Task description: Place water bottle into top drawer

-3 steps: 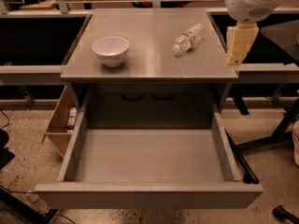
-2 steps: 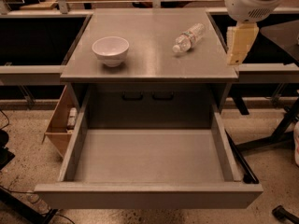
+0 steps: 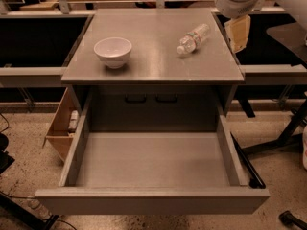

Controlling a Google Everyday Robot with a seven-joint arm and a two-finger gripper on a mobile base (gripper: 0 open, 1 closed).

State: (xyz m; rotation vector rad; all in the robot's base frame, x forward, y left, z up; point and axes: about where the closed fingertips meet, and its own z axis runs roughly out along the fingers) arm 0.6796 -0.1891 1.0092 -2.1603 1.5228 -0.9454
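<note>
**Q:** Why is the drawer (image 3: pixel 152 162) drawn out so far?

**A:** It stands fully open in front of the cabinet with its grey floor bare, so a thing can be lowered in from above. On this evidence the receiving place is ready and the transfer has not begun.

**Q:** Where is the bottle (image 3: pixel 193 39)?

**A:** It lies on its side on the cabinet top (image 3: pixel 153 61), toward the rear corner on the arm's side, and nothing touches it. Its white cap points diagonally forward, toward the bowl (image 3: pixel 113 51). The bowl stands upright well apart from it and has no part in the task. The crate (image 3: pixel 61 123) beside the cabinet has none either.

**Q:** And the gripper (image 3: pixel 237 35)?

**A:** It hangs from the white arm at the upper right, above the outer edge of the cabinet top. It carries nothing. Whether it is open or closed cannot be told from this view.

**Q:** How does the bottle lie relative to it?

**A:** The bottle is near the gripper but apart from it, lying inward of it across the top, with its base end the closer one. In judgement, a grasp calls for a short move inward and a descent across the bottle's body. Lying on its side, the round bottle may roll if nudged off-centre.
</note>
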